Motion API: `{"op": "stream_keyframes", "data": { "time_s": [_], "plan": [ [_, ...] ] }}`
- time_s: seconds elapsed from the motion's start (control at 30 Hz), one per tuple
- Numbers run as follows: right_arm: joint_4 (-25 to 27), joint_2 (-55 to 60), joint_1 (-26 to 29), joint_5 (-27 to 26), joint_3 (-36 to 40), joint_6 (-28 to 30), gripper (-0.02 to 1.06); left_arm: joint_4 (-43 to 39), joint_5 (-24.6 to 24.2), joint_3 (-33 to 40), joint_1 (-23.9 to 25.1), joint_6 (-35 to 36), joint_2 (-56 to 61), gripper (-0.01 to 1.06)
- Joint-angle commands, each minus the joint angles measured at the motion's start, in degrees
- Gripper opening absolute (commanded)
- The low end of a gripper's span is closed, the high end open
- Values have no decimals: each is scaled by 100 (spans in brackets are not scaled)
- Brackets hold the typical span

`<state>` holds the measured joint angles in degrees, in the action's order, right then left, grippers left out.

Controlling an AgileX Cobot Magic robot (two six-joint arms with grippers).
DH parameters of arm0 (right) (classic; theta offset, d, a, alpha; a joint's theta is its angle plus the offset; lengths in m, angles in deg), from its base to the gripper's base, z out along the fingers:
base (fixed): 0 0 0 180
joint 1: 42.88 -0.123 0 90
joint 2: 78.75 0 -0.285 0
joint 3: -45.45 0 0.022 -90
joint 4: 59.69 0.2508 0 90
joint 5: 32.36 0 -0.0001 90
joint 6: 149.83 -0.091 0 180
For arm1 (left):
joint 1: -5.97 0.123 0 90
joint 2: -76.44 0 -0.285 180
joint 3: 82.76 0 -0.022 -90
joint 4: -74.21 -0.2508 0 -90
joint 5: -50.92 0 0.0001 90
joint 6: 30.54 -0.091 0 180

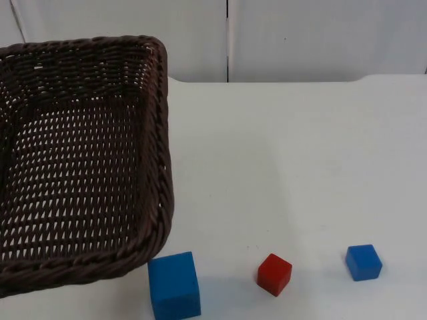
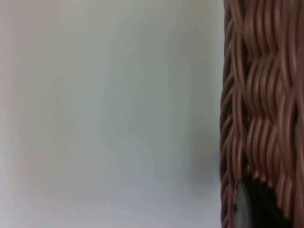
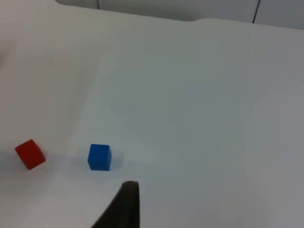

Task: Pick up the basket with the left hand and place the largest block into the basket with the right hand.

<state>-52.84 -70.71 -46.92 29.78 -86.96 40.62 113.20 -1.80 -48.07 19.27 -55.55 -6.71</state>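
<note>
Woven basket point(image 1: 80, 153) at frame left; large blue block point(image 1: 174, 285), red block point(image 1: 275, 273), small blue block point(image 1: 363, 262) along bottom; no readable writing; gripper states untellable.

no readable text, labels or numbers

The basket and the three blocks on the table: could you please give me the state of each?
Basket: tilted, empty, its woven rim close in the left wrist view.
Large blue block: on the table, beside the basket's corner.
Red block: on the table, standing apart.
Small blue block: on the table, standing apart.
</note>
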Motion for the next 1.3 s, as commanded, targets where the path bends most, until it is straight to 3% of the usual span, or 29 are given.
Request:
{"op": "stream_keyframes", "data": {
  "time_s": [0.0, 0.27, 0.47, 0.8, 1.27],
  "plan": [
    [165, -13, 32, 16, 6, 156, 105, 258, -52, 1, 14, -20, 87, 0],
    [611, 957, 32, -52, -97, 672, 105, 258, -52, 1, 14, -20, 87, 0],
    [1037, 2138, 32, -532, -328, 1255, 105, 233, -61, 1, 14, 5, 165, 0],
    [1222, 3780, 32, -1174, -806, 1516, 105, 248, -93, 1, 14, 5, 165, 0],
    [2248, 5748, -123, -1794, -1271, 2678, 105, 238, -93, 1, 14, 5, 165, 0]
  ]
}}
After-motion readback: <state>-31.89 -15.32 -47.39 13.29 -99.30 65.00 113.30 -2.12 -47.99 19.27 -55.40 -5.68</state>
